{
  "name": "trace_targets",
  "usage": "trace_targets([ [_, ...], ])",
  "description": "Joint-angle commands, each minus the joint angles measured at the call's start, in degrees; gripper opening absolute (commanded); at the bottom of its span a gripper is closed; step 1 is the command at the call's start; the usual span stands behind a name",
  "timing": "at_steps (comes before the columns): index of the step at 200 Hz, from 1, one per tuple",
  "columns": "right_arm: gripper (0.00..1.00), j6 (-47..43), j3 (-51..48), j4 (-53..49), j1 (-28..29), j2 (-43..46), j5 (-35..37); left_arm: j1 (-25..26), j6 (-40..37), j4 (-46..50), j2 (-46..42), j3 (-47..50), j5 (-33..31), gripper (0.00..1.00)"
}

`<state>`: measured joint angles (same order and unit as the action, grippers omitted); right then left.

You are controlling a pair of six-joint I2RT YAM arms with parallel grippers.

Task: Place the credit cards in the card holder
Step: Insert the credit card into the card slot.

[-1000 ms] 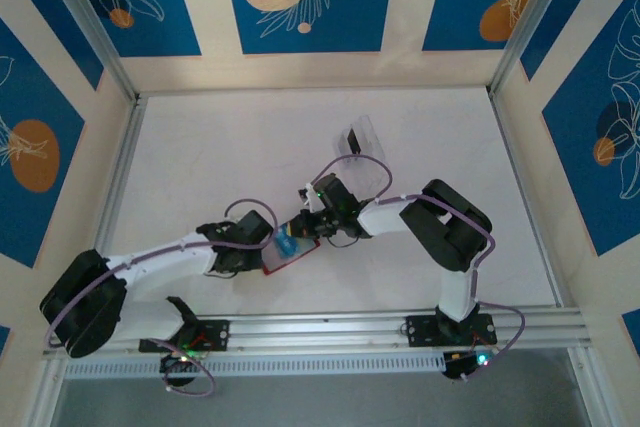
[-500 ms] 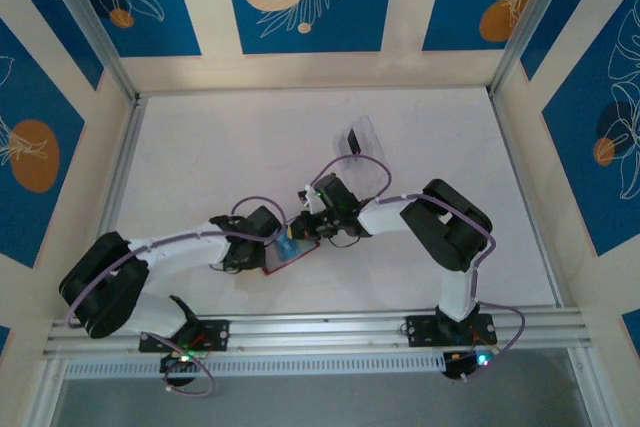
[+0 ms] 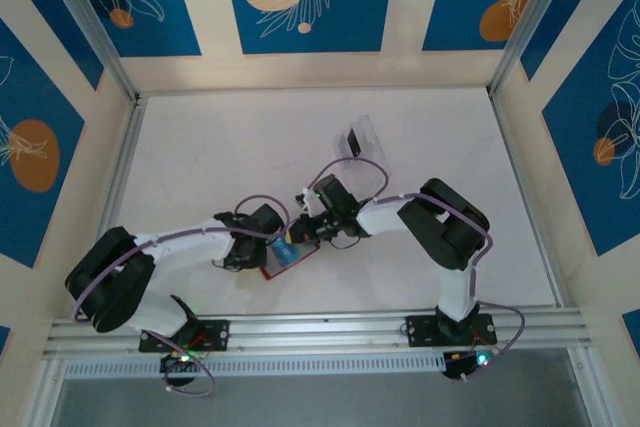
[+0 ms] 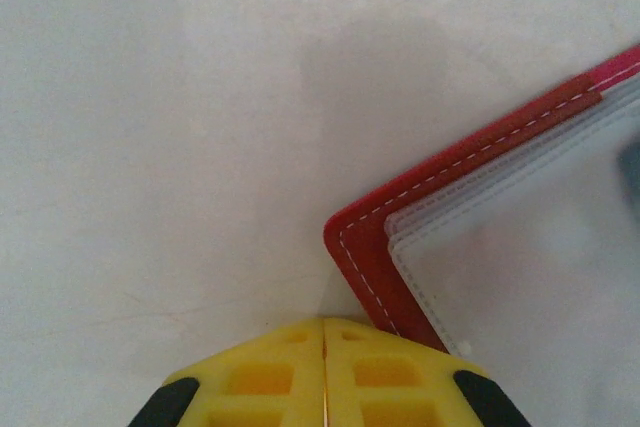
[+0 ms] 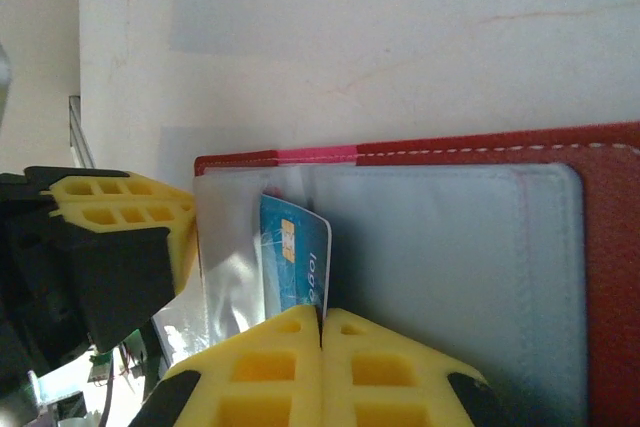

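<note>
The red card holder [image 3: 273, 269] lies open on the white table, its pale grey inner face [image 5: 450, 247] up. My right gripper [image 5: 322, 317] is shut on a blue credit card [image 5: 295, 252] that stands on edge. The card's far end sits under a clear pocket leaf near the holder's left edge. From above, the card [image 3: 287, 249] shows between both grippers. My left gripper [image 4: 323, 325] is shut, with its tips at the holder's red stitched corner [image 4: 365, 247], which runs under its right finger. Its yellow fingers [image 5: 110, 202] also show left of the pocket.
A clear plastic tray [image 3: 360, 137] stands behind the right arm, further back on the table. An aluminium rail [image 3: 400, 327] runs along the near edge. Frame posts and patterned walls close in the sides and back.
The left arm has swung right and forward, its fingertips staying at the holder's left corner, and its jaws have closed fully. The right gripper and blue card have barely shifted.
</note>
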<state>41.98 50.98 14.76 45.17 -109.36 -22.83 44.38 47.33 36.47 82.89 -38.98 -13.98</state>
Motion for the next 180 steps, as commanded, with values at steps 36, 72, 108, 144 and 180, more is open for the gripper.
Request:
trace_targets([
  [36, 0.0, 1.33, 1.24, -0.79, 2.36, -3.57, -0.9, -0.78, -2.09, -12.54, 6.79, 2.33, 2.2, 0.06],
  [72, 0.0, 2.78, 0.96, 0.14, 3.68, -2.92, -0.82, -0.72, -2.16, -13.33, 7.61, 2.16, 2.64, 0.06],
  [108, 0.0, 3.61, 1.61, -0.24, 5.73, -3.59, 0.39, -0.69, -2.24, -13.61, 7.68, 1.95, 2.73, 0.06],
  [144, 0.04, 4.72, 1.93, -0.85, 7.6, -3.93, 3.12, -0.64, -2.11, -13.66, 7.49, 1.99, 2.73, 0.06],
  [180, 0.19, 2.41, 1.66, -5.02, 7.17, -0.16, 3.99, -0.67, -1.89, -13.89, 7.1, 2.9, 2.56, 0.06],
])
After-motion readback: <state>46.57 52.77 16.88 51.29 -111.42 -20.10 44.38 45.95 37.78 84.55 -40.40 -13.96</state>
